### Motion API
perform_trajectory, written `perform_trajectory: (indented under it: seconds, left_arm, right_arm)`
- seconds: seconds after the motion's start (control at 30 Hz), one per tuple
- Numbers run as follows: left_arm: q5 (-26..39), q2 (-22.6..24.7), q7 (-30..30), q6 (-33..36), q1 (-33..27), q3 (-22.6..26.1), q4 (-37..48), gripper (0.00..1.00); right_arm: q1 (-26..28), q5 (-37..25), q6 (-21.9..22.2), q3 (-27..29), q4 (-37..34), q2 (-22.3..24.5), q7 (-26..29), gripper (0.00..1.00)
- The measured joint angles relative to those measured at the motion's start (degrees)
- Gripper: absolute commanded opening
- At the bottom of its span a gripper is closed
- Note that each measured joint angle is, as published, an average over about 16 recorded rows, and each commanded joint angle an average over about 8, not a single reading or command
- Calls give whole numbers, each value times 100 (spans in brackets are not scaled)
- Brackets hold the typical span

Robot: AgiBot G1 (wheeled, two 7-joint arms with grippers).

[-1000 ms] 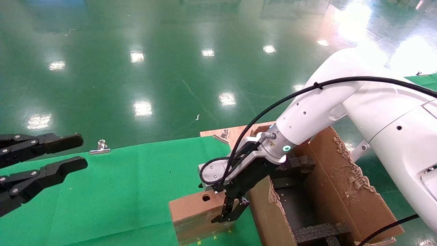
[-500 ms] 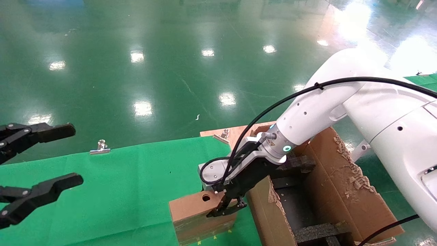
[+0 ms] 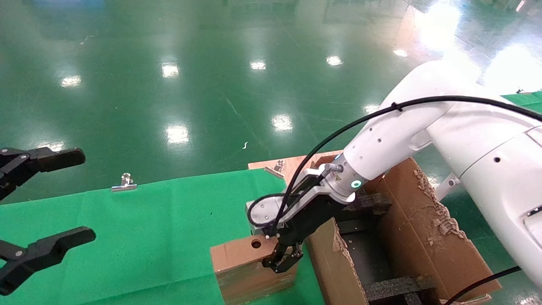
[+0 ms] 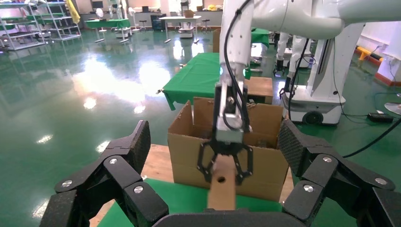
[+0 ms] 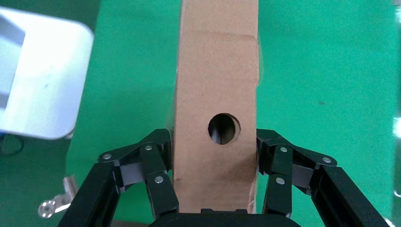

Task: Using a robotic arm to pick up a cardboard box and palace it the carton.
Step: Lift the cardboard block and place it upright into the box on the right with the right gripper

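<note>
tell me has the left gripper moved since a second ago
Yes. In the head view the left gripper has drawn back toward the left edge, away from the metal clip, and its fingers have spread wider apart.

robotic arm (image 3: 423, 123): glossy white shell, green-lit wrist ring | black cable along it | right end effector (image 3: 283, 259): black linked fingers, silver screws

Holed cardboard box (image 3: 241, 258) beside carton (image 3: 406, 237)

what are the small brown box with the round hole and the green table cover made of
Small brown box with a round hole: apparently matte cardboard, with creased folds and a cleanly punched hole. Green table cover: likely matte woven cloth, lying soft and flat with a faint crease.
</note>
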Motion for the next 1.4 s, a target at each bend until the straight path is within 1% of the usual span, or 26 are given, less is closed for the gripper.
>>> perform_trajectory:
  seconds: [0.17,0.33,0.53,0.67,0.83,1.07,1.4]
  left_arm:
    - [0,0,0,0,0,0,0,100]
    - [0,0,0,0,0,0,0,100]
    - [0,0,0,0,0,0,0,100]
    - [0,0,0,0,0,0,0,100]
    - [0,0,0,0,0,0,0,100]
    - [0,0,0,0,0,0,0,100]
    - [0,0,0,0,0,0,0,100]
  right_arm:
    - [434,233,-12,35,-113,140,46,0]
    - [1067,469,-49,-1,-261,320,44,0]
    - [1779,720,-72,-185,-471,528,-21,0]
    - [2107,863,-75,-371,-615,675,-90,0]
    - [2363,1024,-69,-616,-781,931,-149,0]
    - [2627,1070,-56,-976,-828,1518,-95,0]
    - [2910,834,-18,-1518,-377,2712,331,0]
